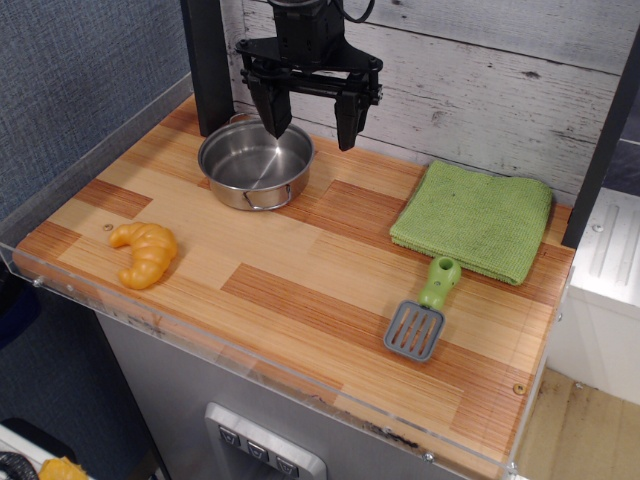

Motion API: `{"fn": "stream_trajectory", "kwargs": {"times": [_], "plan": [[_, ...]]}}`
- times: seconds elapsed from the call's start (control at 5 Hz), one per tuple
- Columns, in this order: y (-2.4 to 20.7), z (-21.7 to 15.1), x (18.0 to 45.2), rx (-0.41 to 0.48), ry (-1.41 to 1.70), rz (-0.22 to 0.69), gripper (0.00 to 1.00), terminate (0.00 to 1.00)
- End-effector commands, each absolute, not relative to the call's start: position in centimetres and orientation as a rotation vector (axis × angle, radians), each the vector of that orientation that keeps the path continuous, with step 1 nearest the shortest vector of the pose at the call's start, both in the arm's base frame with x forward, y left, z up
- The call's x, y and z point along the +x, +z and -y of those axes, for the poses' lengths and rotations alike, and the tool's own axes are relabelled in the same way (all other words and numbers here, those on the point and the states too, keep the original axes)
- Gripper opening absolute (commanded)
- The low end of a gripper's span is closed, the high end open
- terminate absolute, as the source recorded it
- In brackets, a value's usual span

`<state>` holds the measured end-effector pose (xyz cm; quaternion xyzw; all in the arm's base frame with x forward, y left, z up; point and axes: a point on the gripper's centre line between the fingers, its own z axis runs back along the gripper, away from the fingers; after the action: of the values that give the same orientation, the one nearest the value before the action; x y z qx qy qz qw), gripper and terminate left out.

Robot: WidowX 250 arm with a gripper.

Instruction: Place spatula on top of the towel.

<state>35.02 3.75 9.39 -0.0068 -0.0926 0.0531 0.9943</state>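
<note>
Arm: enters from the top of the view and hangs at the far side of the table (300,300), in front of the plank wall (480,70).
Gripper (312,125): black, pointing straight down, poised above the far rim of the pot (255,165); not touching anything.
Gripper state: released; the two fingers (347,120) stand wide apart with nothing between them.
Spatula (424,312): lies flat on the table at the near right, well apart from the gripper.
Spatula look: grey square blade with slots, short chunky lime-green handle with a hole in its far end.
Spatula heading: blade toward the near edge, handle toward the far side, tilted slightly right.
Towel (473,218): green, folded, textured weave, rectangular, at the far right of the table; much larger than the spatula.
Spatula to towel: the handle tip sits just beside the towel's near edge; contact cannot be told. The spatula is not on the towel.
Pot: steel, empty, at the far left centre.
Croissant (145,253): orange toy, at the near left, well apart from the spatula.
</note>
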Motion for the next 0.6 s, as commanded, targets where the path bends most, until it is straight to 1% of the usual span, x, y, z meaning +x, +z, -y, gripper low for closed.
{"fn": "stream_trajectory", "kwargs": {"times": [0.0, 0.2, 0.4], "plan": [[9.4, -3.7, 35.0, -0.014, 0.106, 0.186, 1.00, 0.00], [9.4, -1.6, 34.7, -0.018, 0.115, 0.206, 1.00, 0.00], [8.6, 1.1, 34.1, -0.030, 0.087, 0.197, 1.00, 0.00]]}}
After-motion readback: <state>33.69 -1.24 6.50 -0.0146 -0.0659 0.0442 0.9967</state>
